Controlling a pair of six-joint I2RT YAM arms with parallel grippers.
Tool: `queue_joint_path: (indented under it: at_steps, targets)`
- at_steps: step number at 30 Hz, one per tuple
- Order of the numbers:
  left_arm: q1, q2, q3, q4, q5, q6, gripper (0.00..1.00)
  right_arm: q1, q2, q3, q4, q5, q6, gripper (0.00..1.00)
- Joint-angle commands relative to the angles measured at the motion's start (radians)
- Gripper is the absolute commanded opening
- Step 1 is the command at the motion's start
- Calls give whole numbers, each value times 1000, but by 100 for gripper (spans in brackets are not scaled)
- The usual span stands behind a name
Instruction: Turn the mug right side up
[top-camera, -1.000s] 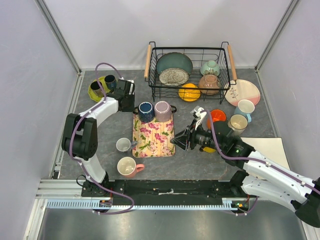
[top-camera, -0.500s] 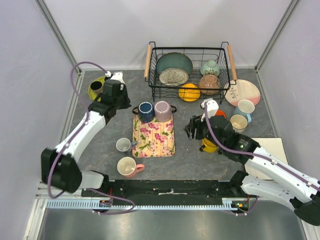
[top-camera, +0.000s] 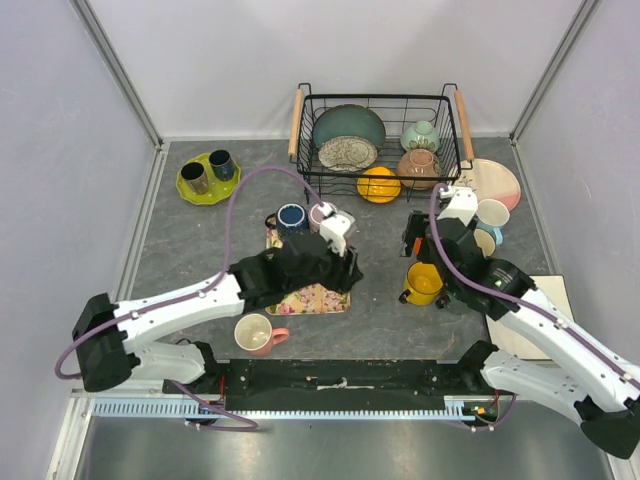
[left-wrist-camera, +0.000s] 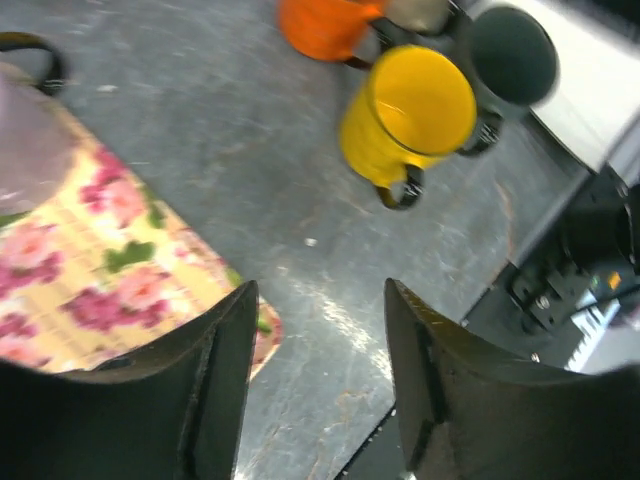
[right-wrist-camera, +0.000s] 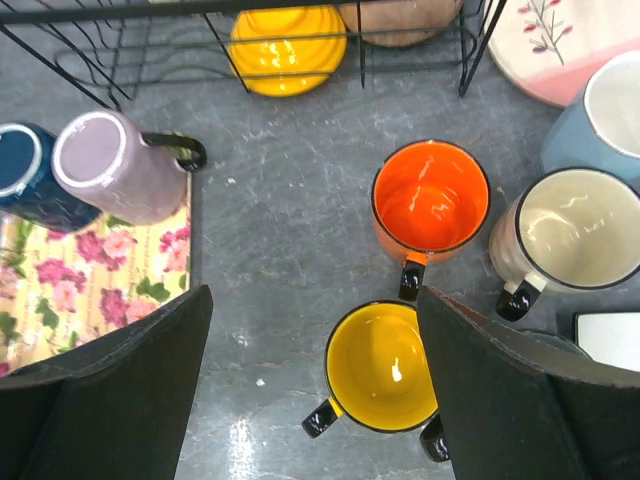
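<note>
A yellow mug with a black handle stands mouth up on the grey table, also seen from above and in the left wrist view. My right gripper hangs open above it, apart from it; from above the right gripper sits just behind the mug. My left gripper is open and empty over the right edge of the floral mat; the overhead camera shows the left gripper there too. On the mat a lilac mug and a dark blue mug appear mouth down.
An orange mug, a beige mug and a light blue mug stand mouth up close behind the yellow one. A wire dish rack fills the back. There is a green plate with two cups, a pink mug and a white board.
The left arm swung from the green plate at the back left across to the mat and opened. The right gripper opened wider and moved right and back to just behind the yellow mug, which stays upright.
</note>
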Motion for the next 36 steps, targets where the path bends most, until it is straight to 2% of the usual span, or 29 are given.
queue_joint_path:
  at_steps: [1, 2, 3, 6, 10, 12, 17, 19, 25, 32, 36]
  targets:
    - [-46, 98, -8, 146, 172, -32, 68, -1, -49, 113, -30, 44, 24, 91]
    - [-46, 129, 18, 149, 211, -26, 99, -2, -62, 124, -43, 43, 23, 91]
    - [-48, 152, 28, 157, 283, -20, 100, -2, -66, 132, -50, 38, 21, 91]
    - [-54, 234, 43, 242, 374, 12, 100, -2, -100, 144, -67, 23, 26, 91]
    - [-65, 370, 92, 264, 385, 61, 100, -2, -196, 106, -62, -19, 38, 91]
    - [-72, 416, 130, 264, 368, 96, 97, -1, -233, 81, -35, -86, 34, 90]
    - [-92, 555, 254, 244, 333, 168, 82, -2, -322, 15, 33, -204, 26, 89]
    - [-97, 596, 330, 180, 292, 187, 78, -2, -338, 9, 45, -217, 23, 90]
    - [-97, 709, 443, 85, 235, 230, 72, -2, -359, 8, 50, -238, 14, 89]
    - [-98, 801, 542, 6, 216, 257, 58, -2, -378, 2, 55, -249, 12, 90]
    - [-97, 821, 560, -10, 209, 268, 54, -2, -382, -9, 56, -250, 14, 89]
